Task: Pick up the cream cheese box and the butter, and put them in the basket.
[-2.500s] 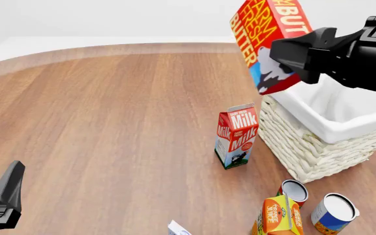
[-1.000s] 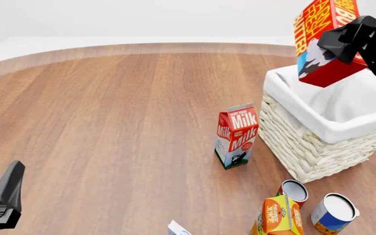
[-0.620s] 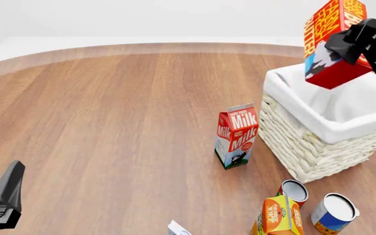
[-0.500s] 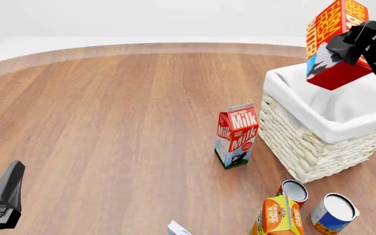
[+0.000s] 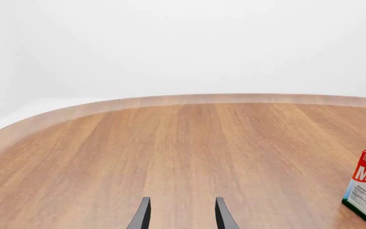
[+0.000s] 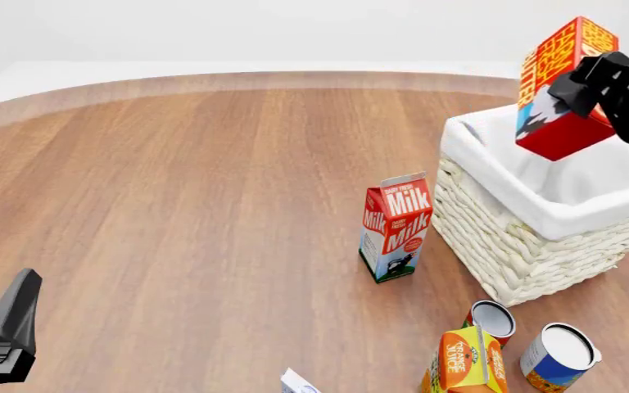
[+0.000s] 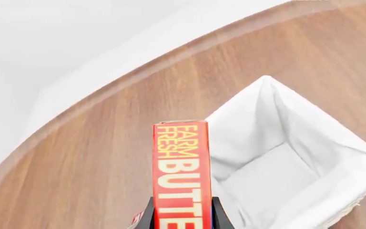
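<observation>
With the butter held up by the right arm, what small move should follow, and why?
Probably lower it a little, then release: the right gripper grips the butter tilted above the basket, and the lined interior looks empty.

Simulated tabletop test scene, not a real room: smooth rendered brown wooden table with a rounded edge (image 6: 183,205), blank white backdrop, and grocery props scattered about, such as a red gable-topped milk carton (image 6: 395,226) and an off-white woven wicker basket with white cloth lining (image 6: 533,237)

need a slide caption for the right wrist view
Right claw holds the butter above the basket.
</observation>
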`<state>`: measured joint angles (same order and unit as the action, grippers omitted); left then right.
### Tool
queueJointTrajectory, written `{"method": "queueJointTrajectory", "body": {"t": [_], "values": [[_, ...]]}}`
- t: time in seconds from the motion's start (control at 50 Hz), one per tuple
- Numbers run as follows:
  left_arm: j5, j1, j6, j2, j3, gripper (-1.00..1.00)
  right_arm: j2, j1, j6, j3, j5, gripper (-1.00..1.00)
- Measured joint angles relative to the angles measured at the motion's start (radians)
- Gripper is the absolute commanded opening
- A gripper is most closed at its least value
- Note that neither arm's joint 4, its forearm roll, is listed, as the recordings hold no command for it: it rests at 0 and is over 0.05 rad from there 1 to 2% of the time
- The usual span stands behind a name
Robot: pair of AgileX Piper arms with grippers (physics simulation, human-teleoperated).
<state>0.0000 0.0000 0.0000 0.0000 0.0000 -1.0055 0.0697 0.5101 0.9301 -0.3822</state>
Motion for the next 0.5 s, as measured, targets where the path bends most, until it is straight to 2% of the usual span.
{"method": "queueJointTrajectory", "body": {"t": [0.5], "values": [[0.000, 0.000, 0.000, 0.000, 0.000, 1.00, 0.079, 0.010, 0.165, -0.064, 0.001, -1.00]]}}
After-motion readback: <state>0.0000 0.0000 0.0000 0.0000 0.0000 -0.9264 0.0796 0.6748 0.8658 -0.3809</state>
